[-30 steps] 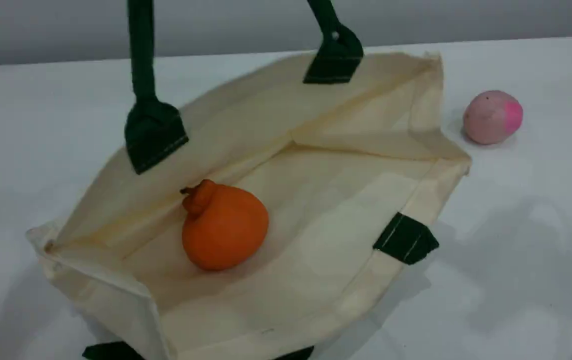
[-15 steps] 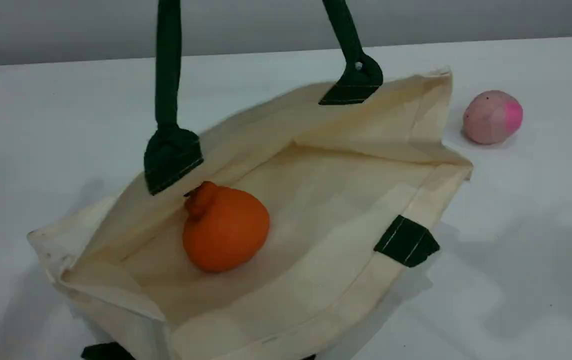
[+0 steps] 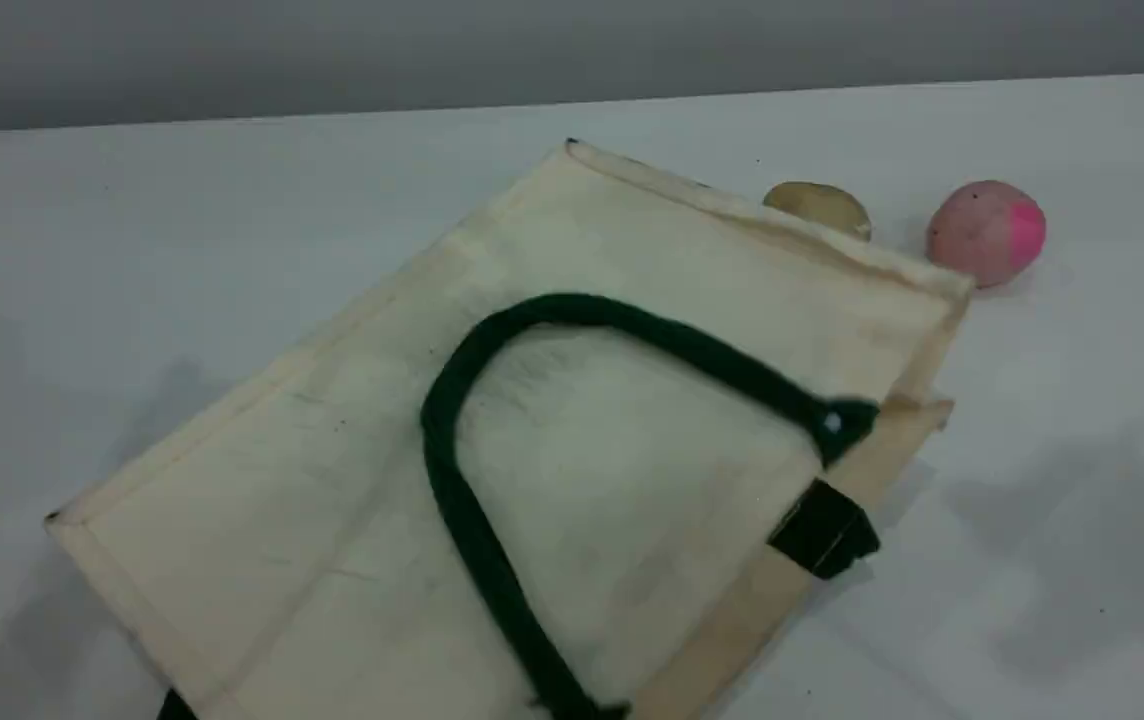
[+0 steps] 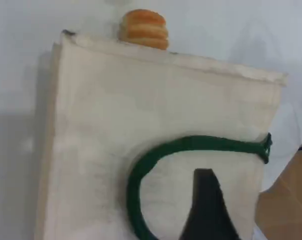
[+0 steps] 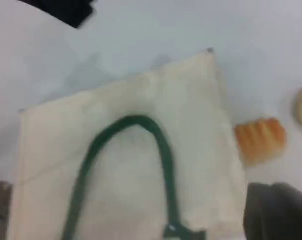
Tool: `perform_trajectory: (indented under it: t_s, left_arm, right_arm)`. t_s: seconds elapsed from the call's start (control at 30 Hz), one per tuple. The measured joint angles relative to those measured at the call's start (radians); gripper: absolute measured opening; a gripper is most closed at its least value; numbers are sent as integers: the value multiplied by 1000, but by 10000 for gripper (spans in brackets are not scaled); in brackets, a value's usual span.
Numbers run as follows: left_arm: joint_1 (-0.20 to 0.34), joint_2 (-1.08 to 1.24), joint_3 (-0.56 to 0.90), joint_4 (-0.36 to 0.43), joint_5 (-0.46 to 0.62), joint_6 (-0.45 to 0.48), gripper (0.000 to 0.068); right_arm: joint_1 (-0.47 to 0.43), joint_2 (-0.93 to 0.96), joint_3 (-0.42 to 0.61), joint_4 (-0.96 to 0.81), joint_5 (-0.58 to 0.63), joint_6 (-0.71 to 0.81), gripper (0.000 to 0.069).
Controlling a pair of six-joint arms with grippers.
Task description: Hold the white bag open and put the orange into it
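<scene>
On the table the white bag (image 3: pixel 352 400) lies collapsed flat, one broad panel facing up, and every place below is given from it.

Neither arm shows in the scene view. The left wrist view looks down on the bag's upper panel. The left gripper (image 4: pixel 205 210) shows as one dark fingertip over that panel, inside the curve of the green rope handle (image 3: pixel 439 430). Nothing is visibly caught on that fingertip, and I cannot tell how wide its jaws stand or whether it touches the cloth. The right wrist view also looks down on the bag, from off one of its side edges. The right gripper (image 5: pixel 278 215) is a dark blur just off the bag's corner, clamped shut with nothing seen in it.

The count: one bag. One rope handle is in sight, lying as a loop on the upper panel. One green strap tab (image 3: pixel 825 528) sits at the bag's mouth edge below the handle's riveted end. One striped bread roll (image 4: pixel 143 29) sits just beyond the bag's far edge. One pink round fruit (image 3: pixel 987 232) lies near the bag's far right corner, apart from it.

The orange is out of sight in all three views, so I cannot tell where it is.
</scene>
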Motion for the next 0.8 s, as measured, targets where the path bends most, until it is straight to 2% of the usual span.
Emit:
perform_trajectory:
  t_s: [0.23, 0.33, 0.43, 0.53, 0.67, 0.8]
  left_arm:
    - [0, -111, -1, -1, 35, -9, 393]
    - [0, -161, -1, -1, 43, -41, 353]
    - [-19, -205, 0, 4, 43, -60, 281]
    - [-62, -252, 23, 8, 42, -60, 183]
    - [-151, -343, 111, 46, -1, -72, 51]
    - [-248, -481, 247, 136, -95, -145, 4]
  right_arm:
    - [0, -166, 0, -175, 38, 161, 20]
    - [0, -269, 0, -247, 37, 243, 20]
    - [0, -391, 0, -311, 37, 325, 20]
    - [0, -511, 0, -374, 40, 395, 20]
    - [0, -660, 0, -431, 100, 454, 21]
    - [0, -786, 0, -434, 168, 485, 21]
